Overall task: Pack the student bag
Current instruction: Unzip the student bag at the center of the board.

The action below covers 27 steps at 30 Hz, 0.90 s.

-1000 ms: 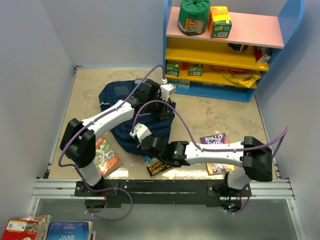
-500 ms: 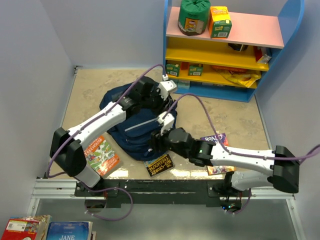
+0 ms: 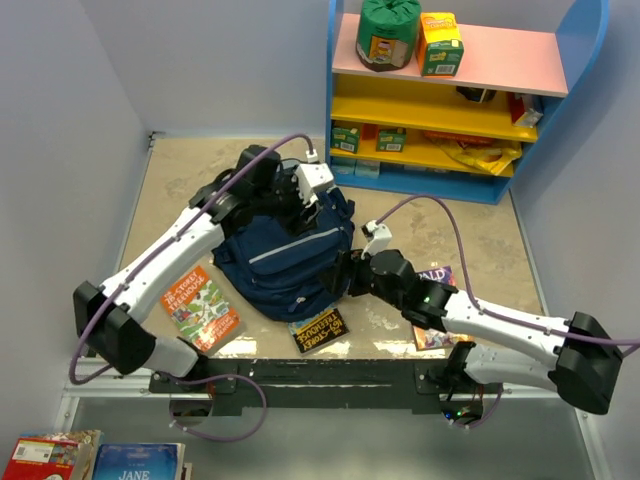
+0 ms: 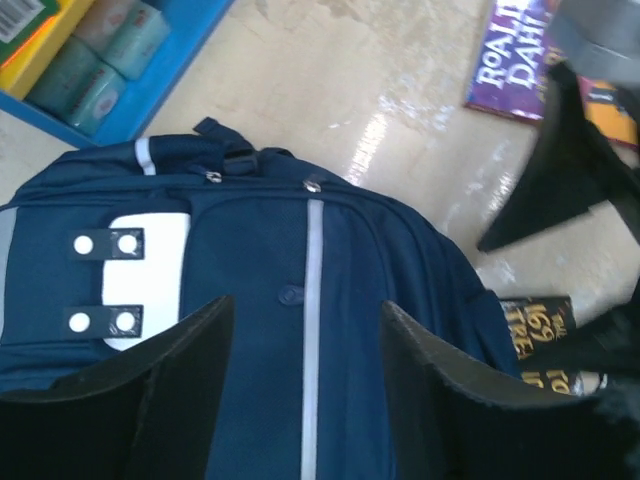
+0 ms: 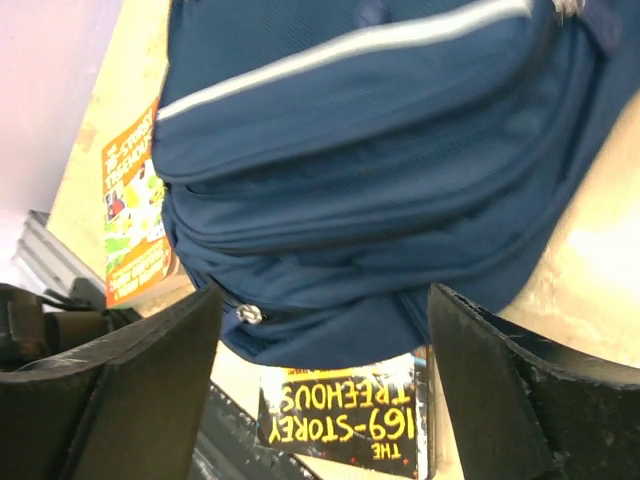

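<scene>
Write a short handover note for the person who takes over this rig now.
Left gripper: open, empty, above the student bag.
Right gripper: open, empty, at the bag's near side.
Bag lies on the table; zips look closed.
Done: nothing visibly packed.
Left to do: pack the orange book, the Treehouse book and the Roald Dahl book, all on the table.

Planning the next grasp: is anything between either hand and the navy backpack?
Nothing visible does. The left hand hangs open over the front of the large navy blue fabric backpack; the right hand, open too, faces its lower side. The black paperback book lies flat by the bag's edge, not between.
</scene>
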Each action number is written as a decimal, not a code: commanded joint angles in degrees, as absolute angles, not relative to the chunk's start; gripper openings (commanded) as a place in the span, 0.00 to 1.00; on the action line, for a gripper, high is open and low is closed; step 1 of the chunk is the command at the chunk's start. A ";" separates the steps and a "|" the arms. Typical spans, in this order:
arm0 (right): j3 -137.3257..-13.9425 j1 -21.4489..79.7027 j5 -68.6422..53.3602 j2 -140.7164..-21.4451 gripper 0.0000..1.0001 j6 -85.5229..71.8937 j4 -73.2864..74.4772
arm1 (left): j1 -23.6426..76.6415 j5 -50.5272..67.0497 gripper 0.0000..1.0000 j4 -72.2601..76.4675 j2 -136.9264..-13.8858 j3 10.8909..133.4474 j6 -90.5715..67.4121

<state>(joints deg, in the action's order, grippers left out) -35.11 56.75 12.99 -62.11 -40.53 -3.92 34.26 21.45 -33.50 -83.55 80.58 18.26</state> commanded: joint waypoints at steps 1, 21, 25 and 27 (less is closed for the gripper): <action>-31.47 50.21 5.20 -61.60 0.87 -48.33 -9.47 | 34.45 29.52 0.65 -40.16 -74.47 75.26 24.68; -37.97 40.70 -7.20 -75.67 0.51 -49.22 -21.44 | 42.27 27.00 0.58 -31.56 -66.09 48.25 19.78; -39.02 40.43 -8.44 -76.20 0.31 -48.43 -22.58 | 42.80 23.56 0.58 -29.89 -68.11 47.47 17.23; -38.94 40.43 -8.96 -76.20 0.23 -48.34 -22.94 | 42.72 20.85 0.55 -28.84 -68.73 47.29 16.44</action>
